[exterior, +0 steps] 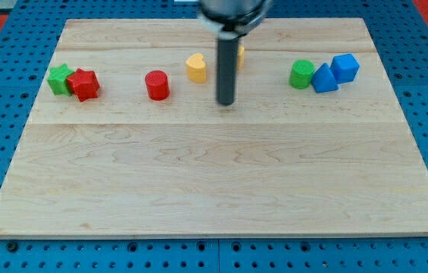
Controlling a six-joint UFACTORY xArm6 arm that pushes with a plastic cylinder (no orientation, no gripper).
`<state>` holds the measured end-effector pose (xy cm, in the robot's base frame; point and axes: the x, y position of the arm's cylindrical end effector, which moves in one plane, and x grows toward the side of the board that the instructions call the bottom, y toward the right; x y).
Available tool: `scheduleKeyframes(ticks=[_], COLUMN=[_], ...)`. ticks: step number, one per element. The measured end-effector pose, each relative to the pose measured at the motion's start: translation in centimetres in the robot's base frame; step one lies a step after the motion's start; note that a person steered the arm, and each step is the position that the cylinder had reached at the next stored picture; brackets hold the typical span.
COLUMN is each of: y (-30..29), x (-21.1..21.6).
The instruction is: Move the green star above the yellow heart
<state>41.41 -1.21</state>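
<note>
The green star (59, 78) lies at the board's left edge, touching a red star (84, 84) on its right. The yellow heart (196, 67) lies near the top middle of the board. My tip (226, 102) is moving just over the board just right of and below the yellow heart, far to the right of the green star. The rod partly hides another yellow block (240, 54) behind it, whose shape I cannot make out.
A red cylinder (157, 85) stands between the stars and the heart. At the right lie a green cylinder (301, 74), a blue triangle (323, 79) and a blue cube (345, 67), close together. The wooden board (214, 189) sits on a blue pegboard.
</note>
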Motion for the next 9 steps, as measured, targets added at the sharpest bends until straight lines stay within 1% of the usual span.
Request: scheduleKeyframes(ticks=[1, 2, 3, 4, 5, 6, 7, 8, 9], y=[-11.4, -24.0, -29.3, -24.1, -23.4, -22.7, -25.4, -19.8, -12.7], x=[5.2, 3.3, 1.0, -3.5, -8.8, -11.9, -13.2, -16.4, -17.6])
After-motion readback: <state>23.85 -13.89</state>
